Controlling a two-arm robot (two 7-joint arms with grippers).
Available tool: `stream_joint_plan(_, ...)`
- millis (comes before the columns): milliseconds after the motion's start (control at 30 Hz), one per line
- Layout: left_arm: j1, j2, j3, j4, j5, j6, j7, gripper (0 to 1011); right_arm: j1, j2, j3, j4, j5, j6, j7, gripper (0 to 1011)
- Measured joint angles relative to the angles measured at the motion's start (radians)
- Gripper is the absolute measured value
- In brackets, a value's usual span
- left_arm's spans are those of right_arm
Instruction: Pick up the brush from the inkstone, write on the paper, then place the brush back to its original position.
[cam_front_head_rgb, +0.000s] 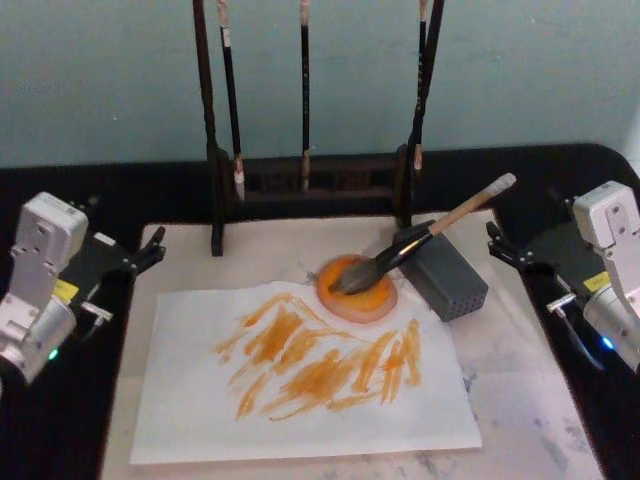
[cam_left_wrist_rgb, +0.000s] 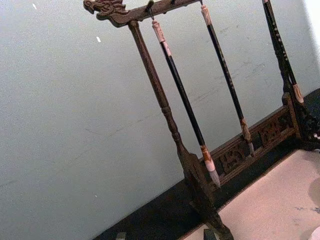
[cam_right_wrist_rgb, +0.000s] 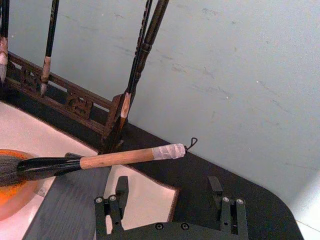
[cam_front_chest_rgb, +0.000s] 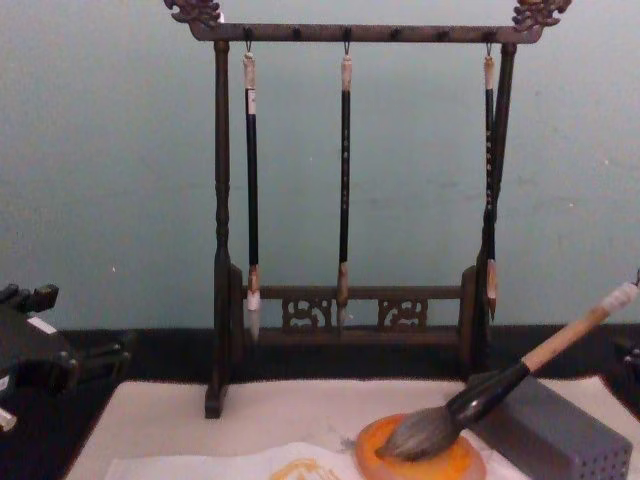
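On inkstone (cam_front_head_rgb: 357, 290), brush (cam_front_head_rgb: 420, 238) tip rests, handle near but clear of right pincer (cam_right_wrist_rgb: 167, 185), spread; left pincer (cam_front_head_rgb: 148, 250) parked, seemingly spread.

You see white paper (cam_front_head_rgb: 200, 420) streaked with orange strokes, an orange inkstone (cam_front_head_rgb: 366, 304) with a darker centre, and a brush (cam_front_head_rgb: 416, 242) with grey-brown bristles, black shaft, tan handle and whitish end. The block (cam_front_head_rgb: 450, 276) is grey, the mat (cam_front_head_rgb: 560, 420) beige, the stand (cam_front_head_rgb: 320, 190) dark brown.

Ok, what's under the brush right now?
The brush has its bristles on the inkstone and its shaft across the grey block. The inkstone's centre beneath the bristles is hidden.
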Motion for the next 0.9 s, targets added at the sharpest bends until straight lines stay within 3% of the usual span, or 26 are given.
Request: stream_joint_plan(900, 0.000, 0.000, 0.000, 0.000, 0.000, 0.000, 0.000, 1001, 0.000, 0.001, 0.000, 0.000, -0.001, 0.000, -0.001, 1000)
